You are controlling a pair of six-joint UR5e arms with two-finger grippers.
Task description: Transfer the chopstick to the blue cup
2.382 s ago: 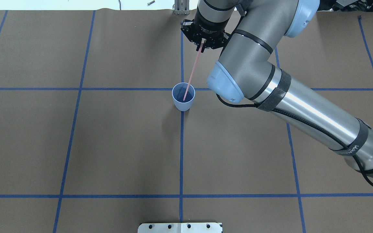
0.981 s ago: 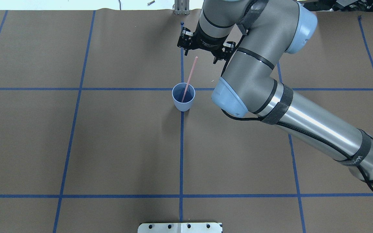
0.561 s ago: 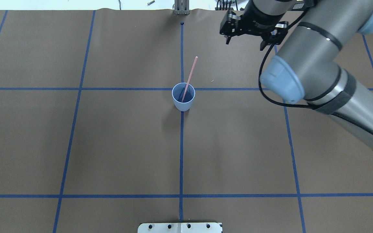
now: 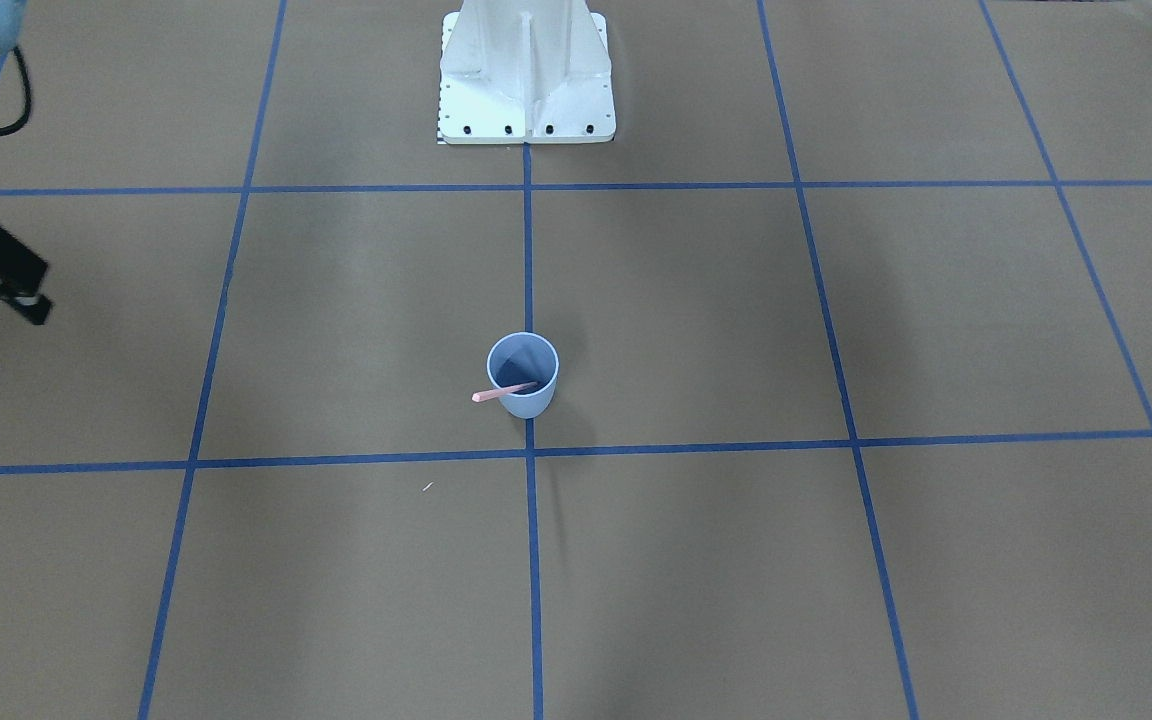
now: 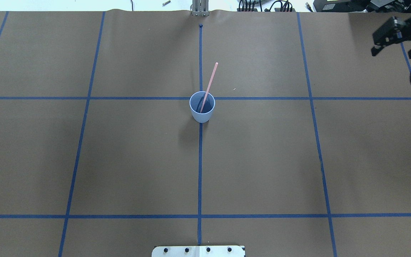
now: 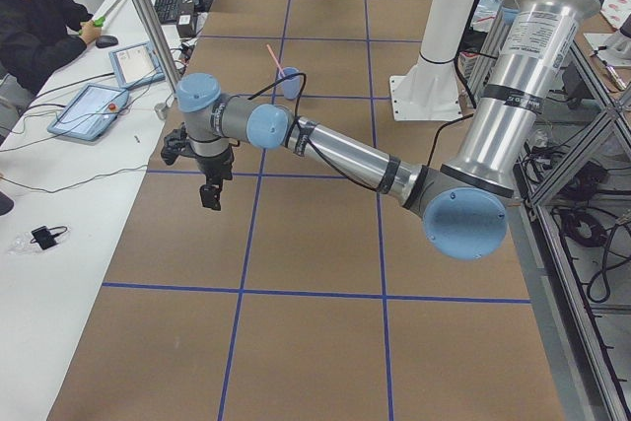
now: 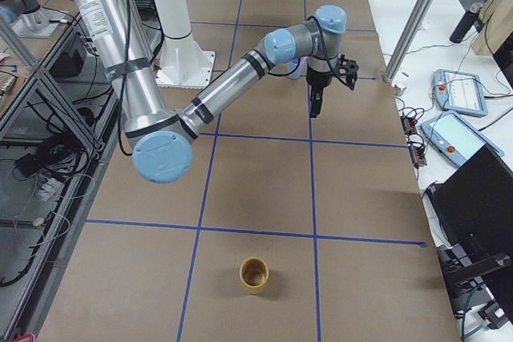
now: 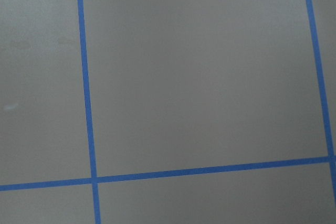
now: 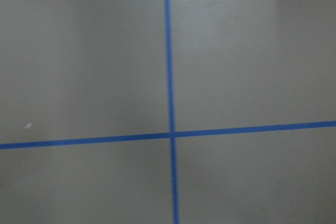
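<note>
— At mid-table, inside the blue cup [image 5: 202, 117]: can make out the chopstick [image 5: 209, 84], lower end down in the bottom, upper part propped on the far rim. Looks like a finished transfer, judging by that.

— Long axis?

— Tilted, not upright. Leans away from the robot's base and slightly toward its right side. Sticks out well past the rim.

— And from the fingers?

— Well apart from both. Can spot the right gripper [image 5: 392, 51] off by the far right corner, spread wide, gripping nothing. Would have to travel leftward and toward the base to meet the stick. Probably calls for no further grasp.

— Left gripper [image 6: 210, 196]?

— Missing from the overhead view. Only properly seen from the side, hanging above the brown paper. Spread, not closed. Hard to rank which arm sits nearer.

— Anything hidden?

— Cannot make out the tip down in the cup's shadow. Get nothing from the wrist cameras but brown paper and blue tape lines.
</note>
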